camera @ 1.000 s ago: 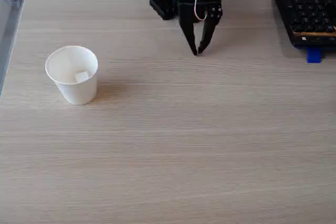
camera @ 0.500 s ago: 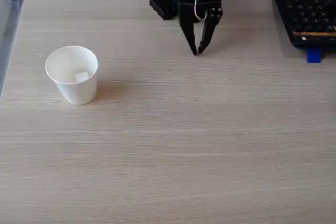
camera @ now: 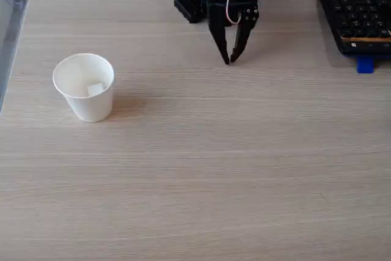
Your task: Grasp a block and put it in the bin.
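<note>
— Block (camera: 95,89) first: where do we find it?

— We see it lying inside the cup (camera: 93,109), down on the bottom, a small pale cube against the white inner wall. The cup stands upright near the left edge of the table (camera: 201,175), roughly midway between the far and near edges.

— And the gripper (camera: 229,59)?

— We see it by the far edge of the table, a little right of the middle, pointing down with its tips touching or almost touching each other just above the wood. Nothing sits between the fingers, so we call it closed and empty. The block is well apart from it, off to the left in the fixed view and nearer the camera.

— How would we expect that cube to handle?

— We judge it light and stiff, with flat faces that give two fingers a fair hold on opposite sides. It is small, so a pinch has to be centred or it may twist out. The paper cup looks light as well; we think a nudge on the rim could tip it.

— So what remains?

— By our reading, nothing: the block already rests in the cup, and the arm looks parked.

— Anything else around?

— A black keyboard (camera: 357,19) at the far right corner, with a small blue piece (camera: 365,64) by its near edge.
</note>
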